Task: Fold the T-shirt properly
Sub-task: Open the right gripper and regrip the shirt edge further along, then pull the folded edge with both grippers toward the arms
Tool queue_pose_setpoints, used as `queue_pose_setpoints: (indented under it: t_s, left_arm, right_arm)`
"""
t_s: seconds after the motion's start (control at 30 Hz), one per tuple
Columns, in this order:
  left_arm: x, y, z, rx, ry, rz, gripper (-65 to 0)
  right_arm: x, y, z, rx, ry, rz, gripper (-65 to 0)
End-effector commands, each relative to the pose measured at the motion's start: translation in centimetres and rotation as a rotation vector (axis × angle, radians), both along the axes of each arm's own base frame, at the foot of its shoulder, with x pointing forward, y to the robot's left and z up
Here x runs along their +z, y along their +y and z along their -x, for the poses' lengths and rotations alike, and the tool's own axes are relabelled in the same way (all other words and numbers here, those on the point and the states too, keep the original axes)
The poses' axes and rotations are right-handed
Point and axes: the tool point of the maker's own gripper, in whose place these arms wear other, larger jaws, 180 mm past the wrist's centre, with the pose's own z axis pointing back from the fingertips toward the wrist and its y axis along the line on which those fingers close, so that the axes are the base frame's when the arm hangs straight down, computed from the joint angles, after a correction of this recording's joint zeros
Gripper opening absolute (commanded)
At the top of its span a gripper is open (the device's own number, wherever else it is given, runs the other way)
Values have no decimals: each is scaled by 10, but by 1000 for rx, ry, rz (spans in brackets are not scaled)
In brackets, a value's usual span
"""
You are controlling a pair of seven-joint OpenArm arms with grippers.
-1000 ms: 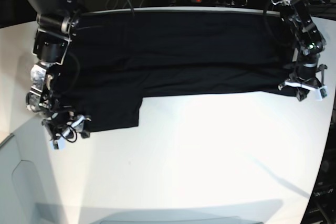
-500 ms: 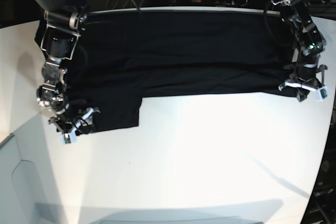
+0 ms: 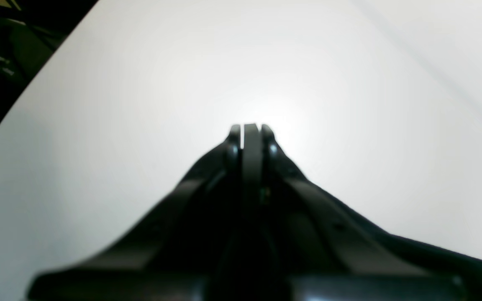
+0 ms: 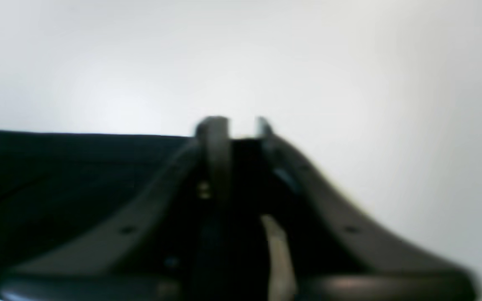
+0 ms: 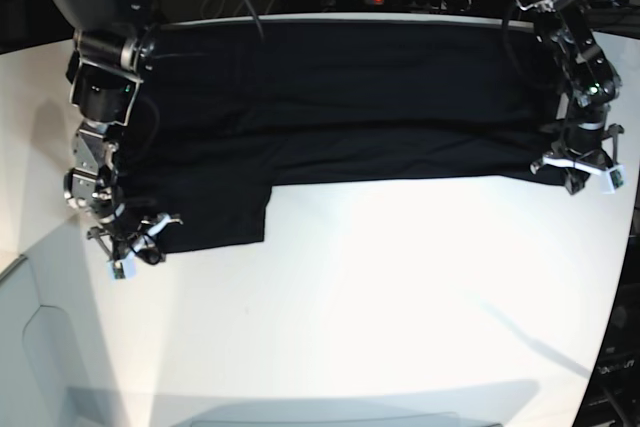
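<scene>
The T-shirt (image 5: 340,107) lies spread across the far half of the white table (image 5: 400,297), partly folded lengthwise, with one sleeve hanging toward the near side just beside the right gripper (image 5: 135,247). In the right wrist view that gripper (image 4: 237,125) sits at the sleeve's edge with its jaws drawn narrow and dark cloth (image 4: 78,167) between and behind them, so it appears to be pinching the hem (the picture is blurred, so how much fabric is caught cannot be told). The left gripper (image 5: 580,169) rests at the opposite end of the shirt; its wrist view shows the left gripper (image 3: 247,129) clamped tight on a thin dark fold, bare table ahead of it. The step in hand looks like securing both ends before carrying the near edge over. To do it well, both grips should hold only the layers meant to move, the cloth between them should be kept lightly taut, and the two arms should lift and travel together, away from the table edge in front of the jaws, so the fold line stays straight and the sleeve does not drag or bunch.
</scene>
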Motion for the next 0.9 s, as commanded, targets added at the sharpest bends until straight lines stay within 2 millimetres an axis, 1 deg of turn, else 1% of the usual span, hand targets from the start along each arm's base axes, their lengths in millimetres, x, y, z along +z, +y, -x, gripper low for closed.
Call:
queue_pose_setpoints:
  t_s: [0.0, 0.13, 0.17, 0.23, 0.3, 0.4, 0.53, 0.6, 0.7, 0.77, 0.87]
  left_arm:
    - [20, 7, -8, 0, -57, -33, -649]
    - [20, 7, -8, 0, -57, -33, -649]
    - [20, 7, -8, 0, -57, -33, -649]
    - [20, 7, -8, 0, -57, -33, -649]
    - [21, 7, -8, -1, -59, -35, -649]
    - [22, 7, -9, -2, -61, -38, -649]
    - [23, 7, -9, -3, -64, -40, -649]
    - [24, 7, -9, -4, -65, -40, -649]
    - [24, 7, -9, -4, -66, -39, -649]
    - [25, 6, -10, -4, -69, -37, -649]
    - [33, 7, -18, -3, -95, -39, -649]
  right_arm:
    - [-5, -1, 3, 11, 45, 28, -642]
    - [1, 0, -3, 16, 35, 28, -650]
    - [6, -2, -5, 16, 21, 36, -650]
    - [21, -8, -10, 9, -26, 58, -650]
    - [30, -9, -9, 9, -57, 78, -650]
    - [58, -13, -10, 11, -140, 126, -650]
    - [86, -4, -8, 24, -229, 157, -650]
    - [99, 0, -4, 57, -266, 175, -650]
    - [121, 13, -1, 83, -331, 184, -650]
    - [135, 16, 2, 84, -370, 201, -650]
    - [159, 21, 3, 83, -431, 222, -650]
